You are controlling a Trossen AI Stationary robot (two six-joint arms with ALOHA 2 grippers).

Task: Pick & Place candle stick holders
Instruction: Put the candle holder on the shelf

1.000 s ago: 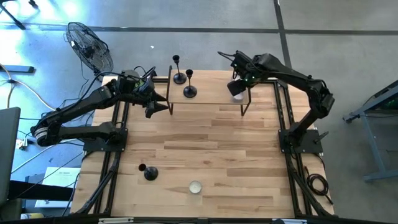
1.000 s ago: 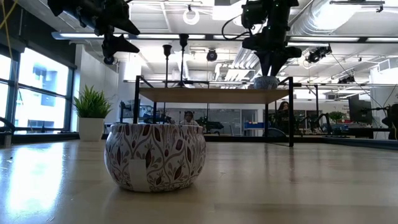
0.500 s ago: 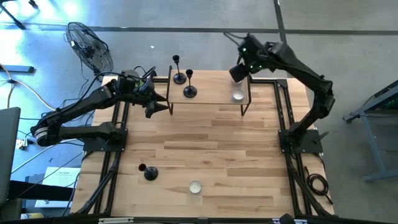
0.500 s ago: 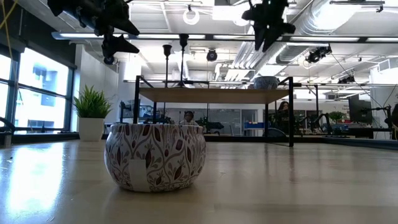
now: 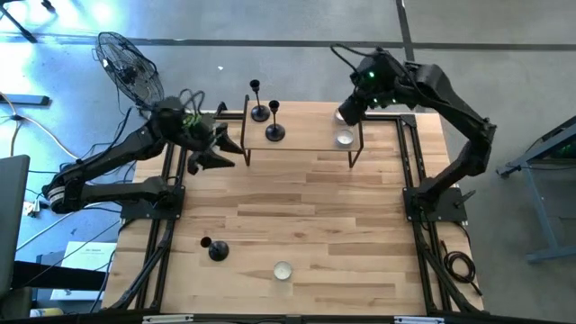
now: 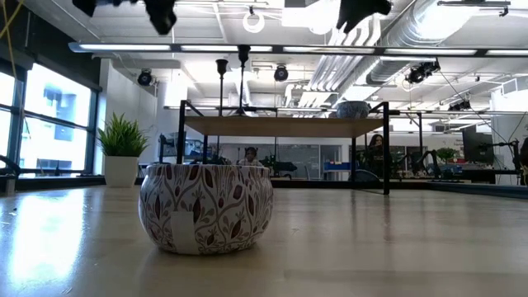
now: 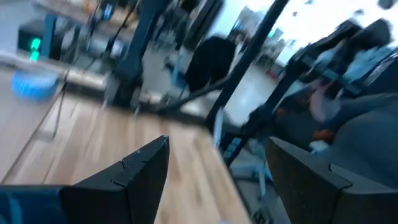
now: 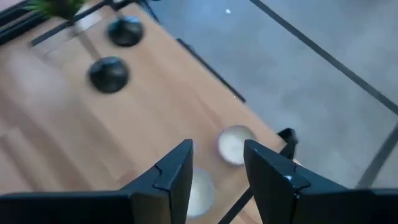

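At the near edge of the surface (image 5: 297, 207) sits a tealight cup (image 5: 283, 270), with one short candle stick holder (image 5: 217, 251) just to its left, both untouched. Farther back stands a raised shelf (image 5: 306, 135) on thin black legs. It carries two taller holders (image 5: 274, 131) toward its left end and two more tealight cups (image 5: 344, 139) at its right end.

The left claw (image 5: 216, 155) hangs released and empty just off the shelf's left end. The right claw (image 5: 346, 111) hovers above the cups on the shelf, fingers parted and holding nothing.

A low sweep by either arm could clip a shelf leg or tip a slender holder, I judge, since the stems are thin and top-heavy. A fan (image 5: 131, 67) stands on the floor beyond the far left corner, clear of the work.
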